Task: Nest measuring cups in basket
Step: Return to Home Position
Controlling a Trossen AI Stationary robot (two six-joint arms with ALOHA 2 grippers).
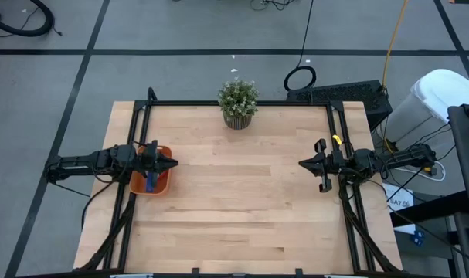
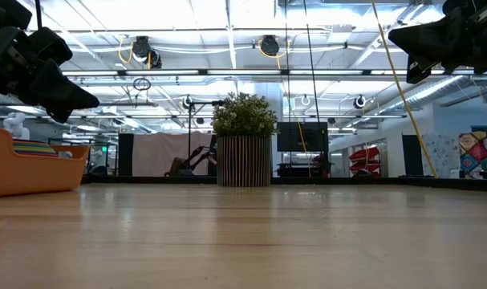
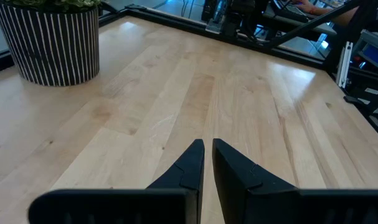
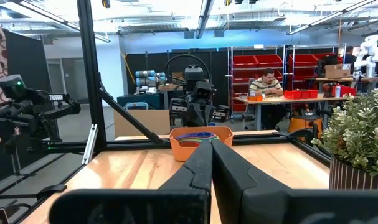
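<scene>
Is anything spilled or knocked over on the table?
No, nothing stands out. The cups sit stacked in the basket, the plant stands upright, the left hand hovers over the basket, the right hand opposite.

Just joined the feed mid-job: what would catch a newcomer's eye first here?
The orange basket at the left edge of the table, with the nested cups inside and the left pincer hanging shut above it. Next comes the plant at the middle of the far edge. The right pincer hangs shut near the right edge, holding nothing.
</scene>
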